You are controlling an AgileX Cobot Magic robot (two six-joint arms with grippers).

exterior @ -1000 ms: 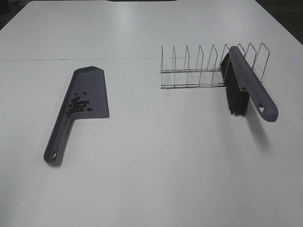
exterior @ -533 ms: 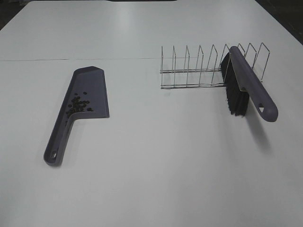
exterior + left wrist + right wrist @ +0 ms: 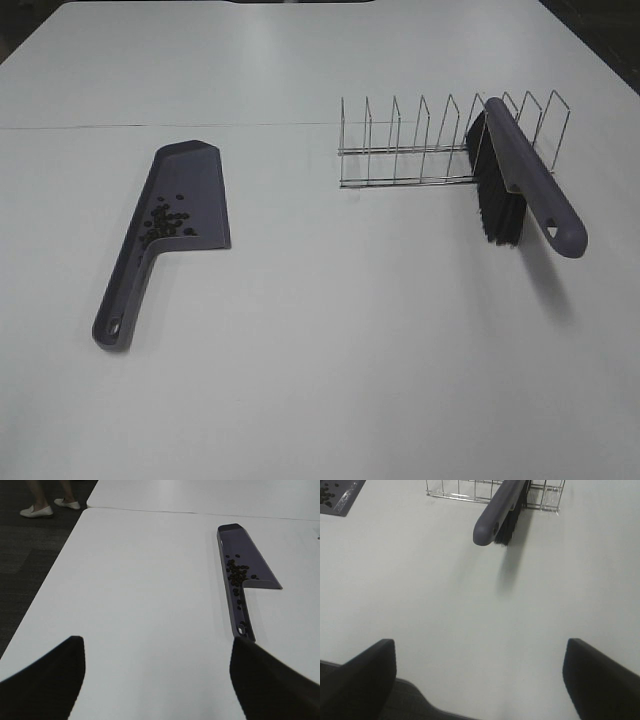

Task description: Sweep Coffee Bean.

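Nothing has changed over the last second: your left hand and right hand stay spread apart, empty, while the coffee beans sit in the dustpan, brush racked—sweeping looks finished.

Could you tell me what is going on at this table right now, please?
Nothing is being handled at the moment. The coffee beans lie in the purple dustpan, which rests flat on the white table. The brush sits propped in the wire rack, bristles down. The left gripper and right gripper are both open and empty, back from the tools.
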